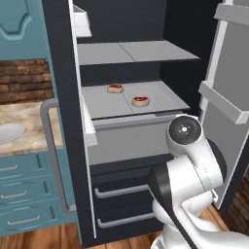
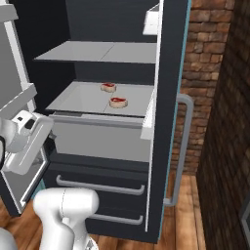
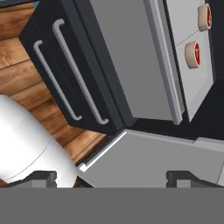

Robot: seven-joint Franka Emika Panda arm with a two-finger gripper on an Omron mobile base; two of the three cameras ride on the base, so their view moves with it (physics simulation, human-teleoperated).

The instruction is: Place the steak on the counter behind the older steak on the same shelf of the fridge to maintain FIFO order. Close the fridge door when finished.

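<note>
The dark fridge [image 1: 63,146] stands with both doors swung out. On the wide light-grey shelf [image 1: 99,106] with the box drawer front lie two small red steaks. The steak [image 1: 115,88] [image 2: 108,87] [image 3: 204,16] sits at the back. In front of it, a little apart, is the older steak [image 1: 140,101] [image 2: 117,102] [image 3: 193,54]. My gripper [image 3: 111,177] is open and holds nothing. It hangs low, outside the shelf, close to the inner face of one open door [image 2: 14,102]. The beige counter [image 1: 29,121] is off to the side.
A white plate [image 1: 7,132] rests on the counter. Two fridge drawers with horizontal grey handles [image 1: 121,189] sit below the shelf. The other open door [image 2: 168,122] carries a long grey bar handle [image 2: 181,146]. A thinner shelf [image 1: 131,51] is above. A brick wall [image 2: 219,122] closes the side.
</note>
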